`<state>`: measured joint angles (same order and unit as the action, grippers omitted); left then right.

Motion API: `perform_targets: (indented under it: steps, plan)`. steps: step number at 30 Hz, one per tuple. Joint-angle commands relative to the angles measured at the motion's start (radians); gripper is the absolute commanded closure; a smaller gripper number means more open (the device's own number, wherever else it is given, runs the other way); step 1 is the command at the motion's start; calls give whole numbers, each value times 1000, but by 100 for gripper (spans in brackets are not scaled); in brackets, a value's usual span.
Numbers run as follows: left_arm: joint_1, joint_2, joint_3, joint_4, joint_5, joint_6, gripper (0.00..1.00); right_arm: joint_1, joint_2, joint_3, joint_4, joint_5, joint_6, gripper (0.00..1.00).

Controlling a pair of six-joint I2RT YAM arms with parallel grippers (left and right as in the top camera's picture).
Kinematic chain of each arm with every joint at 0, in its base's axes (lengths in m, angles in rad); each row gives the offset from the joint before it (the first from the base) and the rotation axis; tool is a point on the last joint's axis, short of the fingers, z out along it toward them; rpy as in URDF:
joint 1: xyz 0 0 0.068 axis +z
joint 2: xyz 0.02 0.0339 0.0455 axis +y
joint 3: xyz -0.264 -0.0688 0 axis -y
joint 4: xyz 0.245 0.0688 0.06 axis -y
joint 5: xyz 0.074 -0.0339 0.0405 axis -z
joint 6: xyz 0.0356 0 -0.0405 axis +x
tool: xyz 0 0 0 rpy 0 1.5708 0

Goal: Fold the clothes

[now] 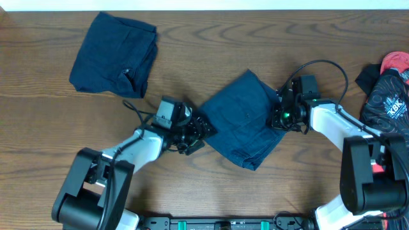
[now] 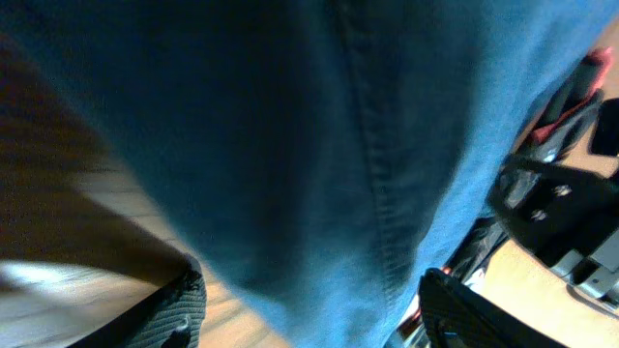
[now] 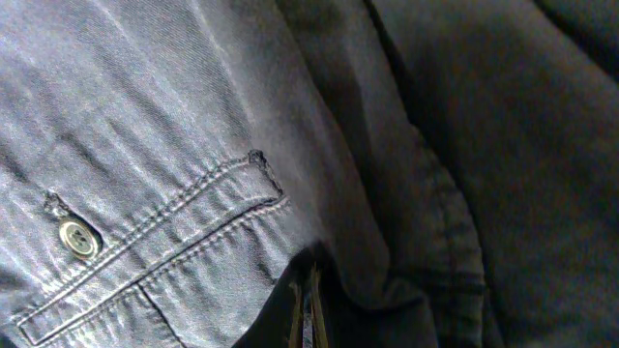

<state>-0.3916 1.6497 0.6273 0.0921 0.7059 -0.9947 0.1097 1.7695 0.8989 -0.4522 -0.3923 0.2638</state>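
The left hand [image 1: 198, 132] stood spread, its fingers [image 2: 189, 307] wide apart with blue cloth draped just ahead of them and nothing pinched. The right hand [image 1: 279, 115] was pressed together against the opposite edge; whether a fold lay caught between its tips could not be told. Close under it ran a stitched pocket with a small button [image 3: 75, 237]. Between the two hands lay the navy garment [image 1: 246, 118], folded into a slanted rectangle on the surface [image 1: 38, 115].

The fold looked near finished. To do it well, the spread hand would likely need to lift clear without dragging the top layer, while the other pressed the far edge flat and square.

Well beyond the left hand sat a second navy bundle [image 1: 114, 54], loosely folded. Out past the right hand's arm lay a black-and-red pile [image 1: 386, 96], untouched.
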Motion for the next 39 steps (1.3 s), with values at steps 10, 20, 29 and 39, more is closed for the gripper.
perform_targets:
  steps: [10, 20, 29, 39]
  plan:
    - [-209, 17, -100, 89, -246, -309, 17, 16, 48, -5, 11, 19, 20, 96]
    - [-215, 30, -100, 215, -418, -15, 49, 16, 48, -5, 10, 18, 20, 96]
    - [-220, 28, -99, 381, -289, 141, 85, 16, 48, -5, 7, 18, 20, 96]
    - [-212, -111, -35, 258, -192, 423, 94, 3, -120, -3, -84, 19, 20, 99]
